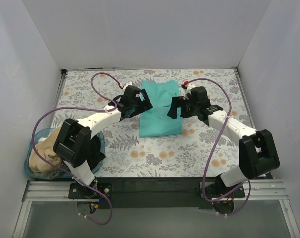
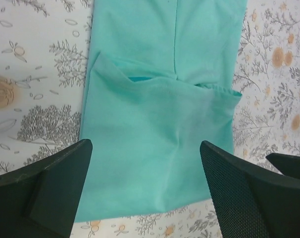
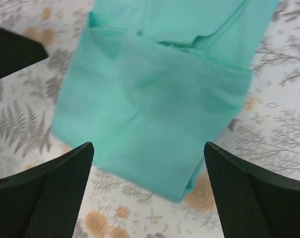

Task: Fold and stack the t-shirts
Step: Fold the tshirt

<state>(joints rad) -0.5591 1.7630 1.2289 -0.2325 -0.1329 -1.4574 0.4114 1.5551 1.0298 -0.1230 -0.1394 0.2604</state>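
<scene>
The teal-green t-shirt [image 1: 161, 109] lies folded into a long rectangle in the middle of the floral table. It also shows in the left wrist view [image 2: 160, 144] and the right wrist view [image 3: 150, 104], with one end folded over the rest. My left gripper [image 1: 140, 105] hovers open and empty at the shirt's left edge. My right gripper [image 1: 175, 107] hovers open and empty at its right edge. The tan-beige t-shirt [image 1: 45, 153] is bunched up in the blue basket [image 1: 100, 145] at the near left.
The floral tablecloth [image 1: 209, 148] covers the table. White walls enclose the left, back and right sides. Purple cables loop over both arms. The left gripper's finger [image 3: 14, 49] shows at the left edge of the right wrist view.
</scene>
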